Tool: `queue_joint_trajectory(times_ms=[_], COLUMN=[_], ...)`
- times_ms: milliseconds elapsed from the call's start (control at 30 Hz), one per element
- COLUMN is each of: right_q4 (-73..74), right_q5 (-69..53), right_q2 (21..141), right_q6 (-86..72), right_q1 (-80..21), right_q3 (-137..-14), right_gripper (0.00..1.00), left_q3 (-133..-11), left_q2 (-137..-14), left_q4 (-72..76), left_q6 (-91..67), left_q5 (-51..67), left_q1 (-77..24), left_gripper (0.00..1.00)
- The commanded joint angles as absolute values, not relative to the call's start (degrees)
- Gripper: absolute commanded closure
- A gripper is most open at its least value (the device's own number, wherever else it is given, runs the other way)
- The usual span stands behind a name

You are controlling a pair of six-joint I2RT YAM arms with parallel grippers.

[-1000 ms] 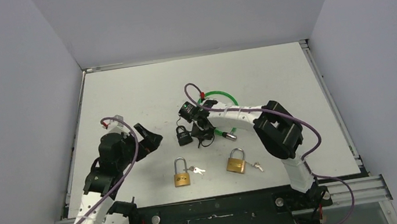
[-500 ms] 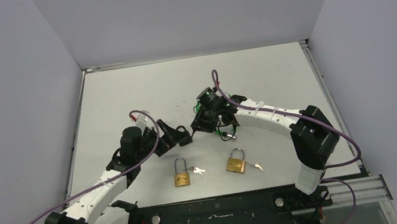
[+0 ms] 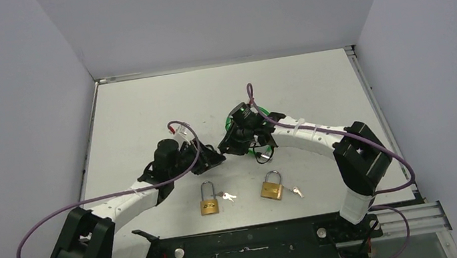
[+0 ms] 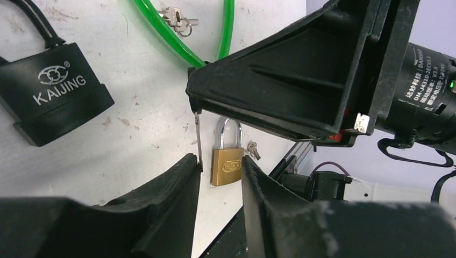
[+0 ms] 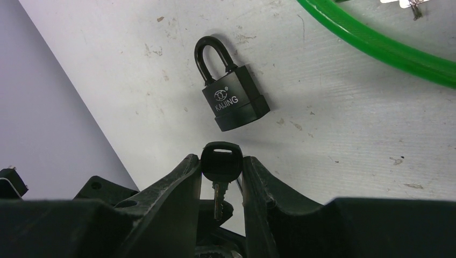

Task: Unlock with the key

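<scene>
Though its shackle (image 5: 200, 62) curves, the black padlock (image 5: 235, 102) is boxy.

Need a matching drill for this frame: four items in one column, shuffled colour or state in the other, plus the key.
Items
1. KAIJING padlock
2. black-headed key
3. cable
4. near-edge padlock on the left arm's side

Colour or state
A. brass
B. green
C. clamped in the right pincer
D. black, lying flat on the table, nothing gripping it

Pairs: 1-D, 2-C, 3-B, 4-A
</scene>
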State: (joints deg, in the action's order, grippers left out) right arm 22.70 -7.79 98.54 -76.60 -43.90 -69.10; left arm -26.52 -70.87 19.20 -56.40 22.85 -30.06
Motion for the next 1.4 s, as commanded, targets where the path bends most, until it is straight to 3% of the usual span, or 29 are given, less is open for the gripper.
queue_joint_trajectory(times_ms=[0, 100, 200, 267, 467, 533, 600, 833, 933, 1067, 1367], right_q4=[20.1, 19.8, 19.9, 19.6, 17.7, 15.7, 13.7, 14.1, 14.8, 19.8, 25.5], right_q5=[-9.0, -9.4, -9.8, -10.4, -21.6, -24.8, -30.6, -49.5, -55.5, -59.1, -63.1], right_q2=[94.5, 94.4, 94.4, 94.3, 89.7, 85.2, 81.5, 73.7, 73.8, 76.0, 78.1], right_q6=[-77.4, -77.4, -77.0, -76.6, -55.6, -47.2, -40.8, -24.4, -21.6, -17.4, -12.3], right_q1=[-43.1, -43.0, -42.8, -42.7, -36.0, -33.5, -30.7, -27.7, -27.7, -29.7, -32.4], right_q3=[-68.3, -68.4, -68.6, -68.5, -70.3, -69.3, -68.5, -67.8, -67.8, -70.1, -73.8], right_gripper=[0.82, 0.82, 0.82, 0.81, 0.24, 0.12, 0.09, 0.1, 0.16, 0.3, 0.75], left_q3=[-30.7, -31.7, -32.1, -32.3, -38.9, -40.2, -41.8, -49.7, -52.6, -54.5, -60.2], left_q2=[-73.5, -75.7, -76.5, -77.0, -73.7, -72.3, -71.6, -69.8, -70.0, -70.2, -71.2], left_q4=[24.1, 24.2, 24.4, 25.9, 18.3, 17.3, 15.9, 6.6, 4.1, 2.4, -14.9], left_q6=[-55.4, -54.7, -54.0, -53.3, -40.8, -38.4, -36.6, -30.6, -29.1, -28.7, -16.2], left_q5=[24.1, 25.0, 24.6, 25.2, 30.3, 35.3, 40.7, 54.0, 59.5, 65.1, 67.5], left_q1=[-30.4, -30.5, -30.5, -30.5, -28.9, -28.2, -27.4, -26.5, -26.4, -26.5, -26.5], left_gripper=[0.71, 0.73, 0.81, 1.0, 1.0, 1.0, 1.0, 1.0, 1.0, 1.0, 1.0])
